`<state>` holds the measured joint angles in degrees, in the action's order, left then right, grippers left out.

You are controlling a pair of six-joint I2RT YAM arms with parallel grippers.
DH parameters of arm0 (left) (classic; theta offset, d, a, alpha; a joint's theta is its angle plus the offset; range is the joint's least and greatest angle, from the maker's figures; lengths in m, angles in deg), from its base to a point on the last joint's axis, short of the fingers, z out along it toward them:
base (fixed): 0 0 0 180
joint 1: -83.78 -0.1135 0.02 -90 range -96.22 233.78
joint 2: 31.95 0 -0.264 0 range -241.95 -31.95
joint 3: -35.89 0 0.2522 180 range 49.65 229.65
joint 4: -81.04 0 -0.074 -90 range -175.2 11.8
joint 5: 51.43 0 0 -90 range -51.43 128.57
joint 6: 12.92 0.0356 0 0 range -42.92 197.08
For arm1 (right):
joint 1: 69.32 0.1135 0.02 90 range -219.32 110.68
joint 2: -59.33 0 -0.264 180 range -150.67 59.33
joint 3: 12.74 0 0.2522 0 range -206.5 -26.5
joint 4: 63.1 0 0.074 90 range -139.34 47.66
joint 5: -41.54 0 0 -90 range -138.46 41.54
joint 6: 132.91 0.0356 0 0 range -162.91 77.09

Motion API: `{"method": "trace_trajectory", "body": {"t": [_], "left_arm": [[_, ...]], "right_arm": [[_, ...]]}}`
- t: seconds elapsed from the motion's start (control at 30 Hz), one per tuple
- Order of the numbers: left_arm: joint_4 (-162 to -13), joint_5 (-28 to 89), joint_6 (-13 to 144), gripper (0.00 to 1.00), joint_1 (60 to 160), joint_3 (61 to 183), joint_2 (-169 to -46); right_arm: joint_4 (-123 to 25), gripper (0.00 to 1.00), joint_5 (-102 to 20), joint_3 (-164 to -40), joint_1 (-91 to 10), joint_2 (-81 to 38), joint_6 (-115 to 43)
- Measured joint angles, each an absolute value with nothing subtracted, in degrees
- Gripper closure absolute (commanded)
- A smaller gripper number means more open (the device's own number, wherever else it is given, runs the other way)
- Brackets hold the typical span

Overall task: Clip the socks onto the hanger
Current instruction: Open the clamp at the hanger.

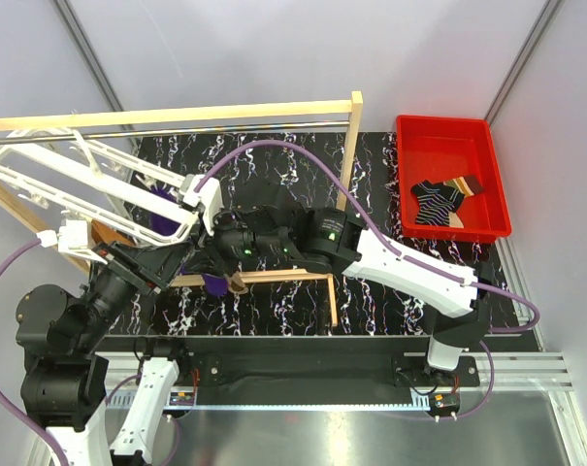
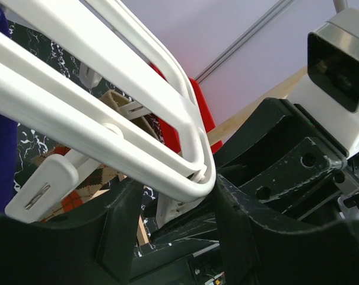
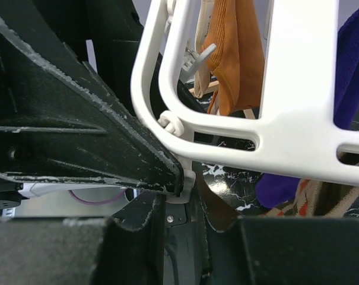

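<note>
I am at the clipping step, working at one rounded corner of the hanger. An orange sock and a purple sock hang from it. An argyle sock shows beneath its bars, beside a dangling clip. A striped sock lies in the red bin, well to the right of the hanger, so I judge the job partly done.

My left gripper straddles that corner. Its fingers are about half open, one against each side of the bar, and I take it that I am steadying the frame.

My right gripper faces it from the other side of the hanger's corner, just under the frame. Its fingers are nearly closed. A small white clip piece sits above the gap, with a brownish fold of cloth just beside it. It is too dark there to tell whether I grip either one.

The next move, I judge, calls for feeding cloth into that clip while the left hand stops the hanger swinging. The two grippers are crowded together, so it needs short, careful motion.
</note>
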<state>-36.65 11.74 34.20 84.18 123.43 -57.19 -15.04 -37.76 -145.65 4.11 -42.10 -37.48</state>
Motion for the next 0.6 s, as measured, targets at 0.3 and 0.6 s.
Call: {"method": "trace_trajectory", "body": {"t": [0.3,0.6], "left_arm": [[-37.1,10.9,34.1,0.64,84.2,123.4,-57.2],[-37.3,11.4,36.4,1.00,84.1,123.4,-57.2]], "right_arm": [[-14.9,1.00,-36.2,-146.9,4.1,-43.0,-37.0],[-14.0,0.61,-36.0,-147.1,3.8,-43.5,-36.6]]}}
